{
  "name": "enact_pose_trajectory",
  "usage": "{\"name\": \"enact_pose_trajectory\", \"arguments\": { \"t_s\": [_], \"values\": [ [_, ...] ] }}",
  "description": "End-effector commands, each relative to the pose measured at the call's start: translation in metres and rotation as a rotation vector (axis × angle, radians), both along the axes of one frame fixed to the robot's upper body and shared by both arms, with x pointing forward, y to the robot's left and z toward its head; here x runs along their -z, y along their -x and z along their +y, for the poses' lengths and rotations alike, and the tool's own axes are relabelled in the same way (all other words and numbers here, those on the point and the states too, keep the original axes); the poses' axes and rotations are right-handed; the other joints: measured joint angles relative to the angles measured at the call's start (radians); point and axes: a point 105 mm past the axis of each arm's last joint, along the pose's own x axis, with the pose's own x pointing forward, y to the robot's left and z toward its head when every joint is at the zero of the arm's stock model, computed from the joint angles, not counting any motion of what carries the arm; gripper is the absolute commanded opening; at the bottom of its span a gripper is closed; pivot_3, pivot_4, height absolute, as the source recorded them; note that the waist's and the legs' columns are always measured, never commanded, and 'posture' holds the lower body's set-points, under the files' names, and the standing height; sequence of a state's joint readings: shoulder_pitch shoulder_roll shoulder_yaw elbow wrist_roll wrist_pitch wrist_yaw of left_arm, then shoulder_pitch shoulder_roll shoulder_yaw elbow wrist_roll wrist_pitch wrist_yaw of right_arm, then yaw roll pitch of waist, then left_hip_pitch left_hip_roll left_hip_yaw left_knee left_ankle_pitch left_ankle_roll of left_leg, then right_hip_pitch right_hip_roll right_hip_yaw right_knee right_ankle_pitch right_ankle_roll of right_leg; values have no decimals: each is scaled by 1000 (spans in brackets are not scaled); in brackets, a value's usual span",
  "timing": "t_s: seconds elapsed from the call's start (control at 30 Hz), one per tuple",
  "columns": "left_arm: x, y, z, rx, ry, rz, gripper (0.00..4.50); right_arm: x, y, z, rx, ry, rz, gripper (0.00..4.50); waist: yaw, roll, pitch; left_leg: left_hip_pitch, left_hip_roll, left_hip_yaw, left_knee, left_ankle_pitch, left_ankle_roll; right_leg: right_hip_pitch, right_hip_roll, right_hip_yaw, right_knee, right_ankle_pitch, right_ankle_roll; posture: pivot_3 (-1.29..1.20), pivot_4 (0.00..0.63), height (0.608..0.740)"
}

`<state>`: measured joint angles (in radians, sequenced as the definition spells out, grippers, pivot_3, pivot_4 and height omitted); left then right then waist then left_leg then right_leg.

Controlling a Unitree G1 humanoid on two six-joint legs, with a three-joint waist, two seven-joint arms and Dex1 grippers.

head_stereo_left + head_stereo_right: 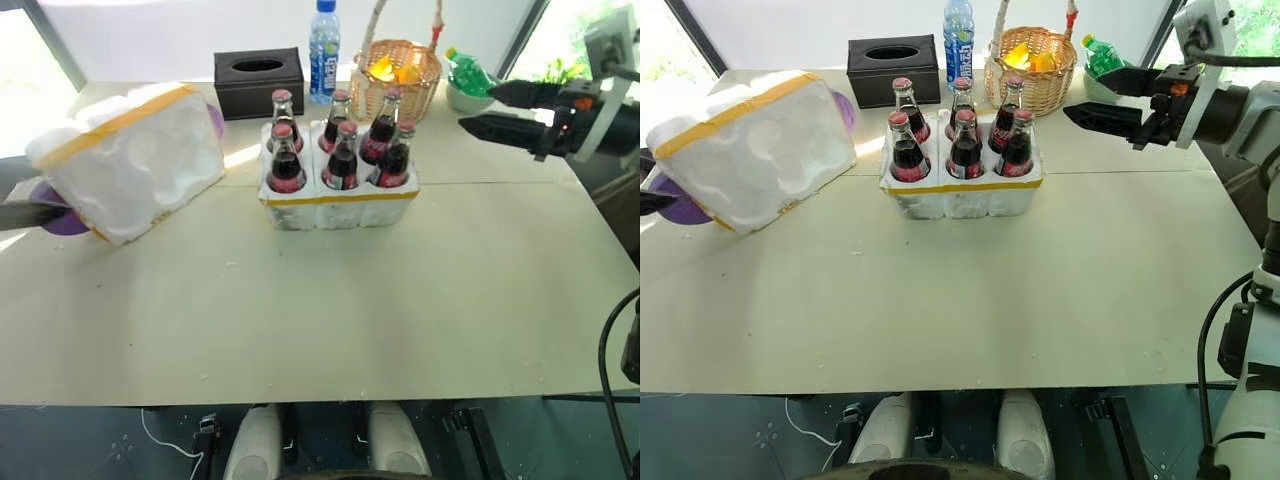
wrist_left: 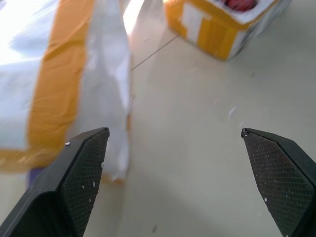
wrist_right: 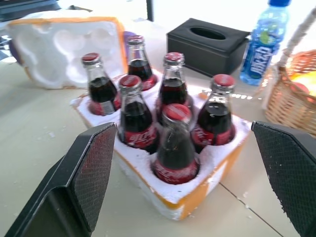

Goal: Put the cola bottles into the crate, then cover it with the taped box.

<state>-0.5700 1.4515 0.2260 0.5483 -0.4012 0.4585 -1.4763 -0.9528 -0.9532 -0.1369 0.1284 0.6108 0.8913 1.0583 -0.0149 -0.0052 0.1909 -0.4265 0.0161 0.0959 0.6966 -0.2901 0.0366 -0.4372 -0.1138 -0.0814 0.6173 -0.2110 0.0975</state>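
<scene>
Mid-table, six bottles (image 1: 342, 148) are standing in the crate (image 1: 338, 205), every well filled. Left of it the box (image 1: 130, 160) is lying tipped on its side, hollows facing the crate. Foam: probably light, stiff, crumbly, so gripping the taped rim looks safest. Left gripper (image 2: 180, 168) is hovering spread just beside the box's taped edge, holding nothing; right gripper (image 1: 1110, 100) is hanging spread and empty, right of the crate.
</scene>
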Motion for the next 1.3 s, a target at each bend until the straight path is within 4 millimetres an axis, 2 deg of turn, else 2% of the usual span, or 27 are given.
{"name": "enact_pose_trajectory", "arguments": {
  "t_s": [0.03, 0.13, 0.33, 0.53, 0.63, 0.8, 0.97, 1.1, 1.3],
  "values": [
    [14, -5, 25, -46, -149, 81, 4500, -13, 24, 18, -165, 9, -46, 4474, 6, 0, 0, -1, 0, 2, 0, 0, 0, -1, 0, 0, 0, 0, 0, 0, 150, 740],
    [24, -23, 31, -65, -225, 123, 4500, -9, 33, 24, -226, 23, -35, 4474, 24, -2, -1, -2, -2, 4, 1, 2, -4, -1, 0, 0, 1, 0, 0, 0, 150, 740],
    [41, -56, 32, -118, -410, 169, 4500, -1, 41, 23, -218, 17, -16, 4474, 27, -6, -1, -3, -2, 6, 3, 1, -2, -1, -1, 0, 1, 1, 1, 0, 150, 740],
    [40, -74, 28, -169, -461, 144, 4500, 6, 49, 16, -182, 15, 9, 4474, 28, -6, -1, -3, -1, 7, 3, -2, 3, -2, -4, 0, 2, 0, 1, 0, 150, 740],
    [41, -74, 28, -166, -471, 155, 4500, 8, 52, 15, -159, 11, 12, 4474, 27, -6, -1, -3, -1, 7, 4, -2, 4, -3, -4, 0, 2, 0, 1, 0, 150, 740],
    [33, -69, 15, -83, -404, 191, 4500, 11, 52, 10, -116, -2, 13, 4474, 29, -6, -1, -3, -1, 6, 4, -2, 4, -2, -4, 0, 3, 0, 1, 0, 150, 740],
    [19, -57, 18, -54, -422, 216, 4500, 12, 50, 8, -92, -17, 9, 4474, 26, -6, -1, -3, -1, 7, 4, -2, 4, -3, -4, 0, 3, 0, 1, 0, 150, 740],
    [4, -56, 19, -82, -434, 195, 4500, 18, 48, 8, -84, -19, 21, 4474, 25, -7, -1, -4, -1, 7, 4, -2, 4, -4, -4, 0, 3, 0, 1, 0, 150, 740],
    [9, -52, 23, -100, -462, 268, 4500, 21, 45, 9, -64, -24, 27, 4474, 20, -7, 0, -4, 0, 8, 4, -2, 5, -4, -4, 0, 3, 0, 1, 0, 150, 740]
  ]
}}
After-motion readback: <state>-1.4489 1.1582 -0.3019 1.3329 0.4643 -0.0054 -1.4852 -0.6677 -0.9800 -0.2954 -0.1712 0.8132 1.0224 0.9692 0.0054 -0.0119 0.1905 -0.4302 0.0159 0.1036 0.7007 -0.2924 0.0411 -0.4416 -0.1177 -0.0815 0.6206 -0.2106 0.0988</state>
